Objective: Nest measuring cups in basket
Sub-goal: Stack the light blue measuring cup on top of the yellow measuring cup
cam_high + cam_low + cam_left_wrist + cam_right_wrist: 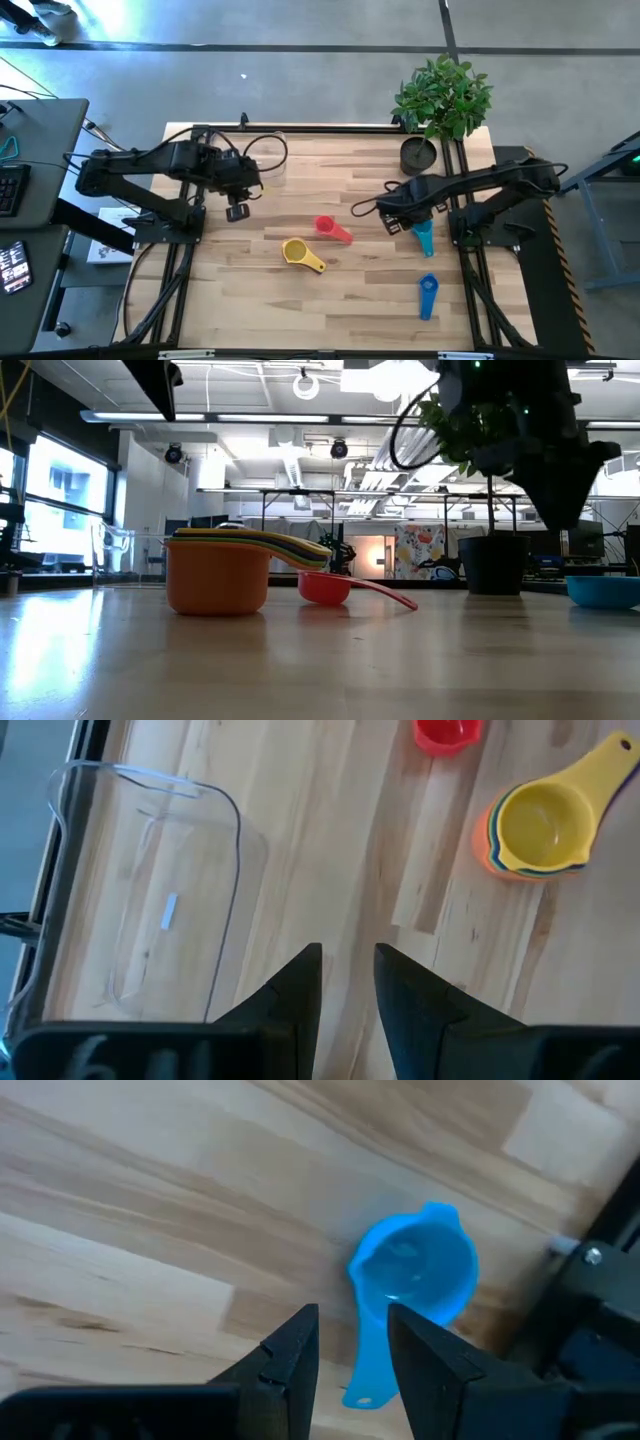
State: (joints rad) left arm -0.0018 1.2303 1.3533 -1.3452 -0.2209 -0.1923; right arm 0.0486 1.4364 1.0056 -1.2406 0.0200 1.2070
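Wooden table (360,290) lies bare between scattered cups (300,252).

No legible text anywhere

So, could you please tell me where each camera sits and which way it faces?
High view: overhead, straight down on table; both arms show.
Low view: table height, looking level at nested cup stack; dark arm parts hang above.
Left wrist view: over clear basket; left gripper fingers slightly apart, empty.
Right wrist view: above teal cup; right gripper empty, fingers apart.
Shared: red cup and the stack appear in high, low and left wrist views.
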